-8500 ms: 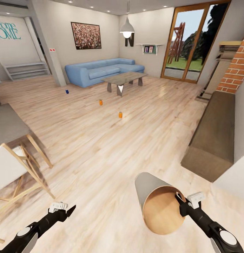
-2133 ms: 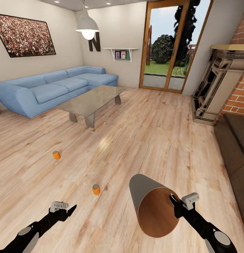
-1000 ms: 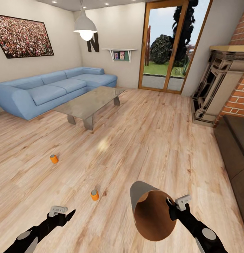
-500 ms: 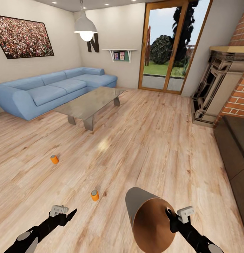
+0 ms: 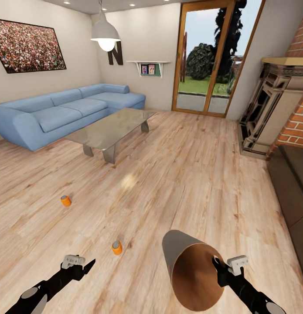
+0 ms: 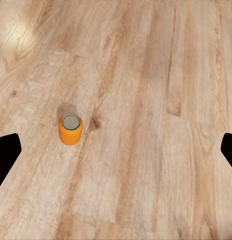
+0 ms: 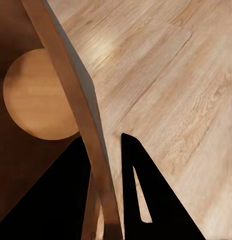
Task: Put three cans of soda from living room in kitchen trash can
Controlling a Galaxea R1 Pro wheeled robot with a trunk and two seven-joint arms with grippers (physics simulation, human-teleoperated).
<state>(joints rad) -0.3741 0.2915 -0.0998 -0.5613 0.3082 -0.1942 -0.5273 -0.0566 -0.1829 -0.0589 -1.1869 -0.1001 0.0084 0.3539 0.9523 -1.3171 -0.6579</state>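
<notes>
Two orange soda cans stand upright on the wood floor of the living room: one [image 5: 117, 247] just ahead of my left gripper [image 5: 84, 266], the other [image 5: 66, 200] farther off to the left. In the left wrist view the nearer can [image 6: 70, 129] sits ahead of the open gripper [image 6: 116, 155], whose dark fingertips [image 6: 6, 160] are spread wide with nothing between them. My right gripper [image 5: 218, 267] is shut on the rim of the grey trash can [image 5: 186, 257], which is held tilted off the floor with its brown inside facing me. The rim [image 7: 76, 100] runs between the right fingers [image 7: 133, 195].
A light-blue corner sofa [image 5: 59, 113] and a glass-topped coffee table [image 5: 110, 131] stand ahead on the left. Wood-framed glass doors [image 5: 210, 65] are at the back. A fireplace [image 5: 273, 104], brick wall [image 5: 297, 126] and dark low platform [image 5: 295, 179] line the right side.
The view has crept forward a little, so both cans sit slightly lower and further left. The right arm with the trash can dipped, then shifted a little to the right. The left gripper stays open.
</notes>
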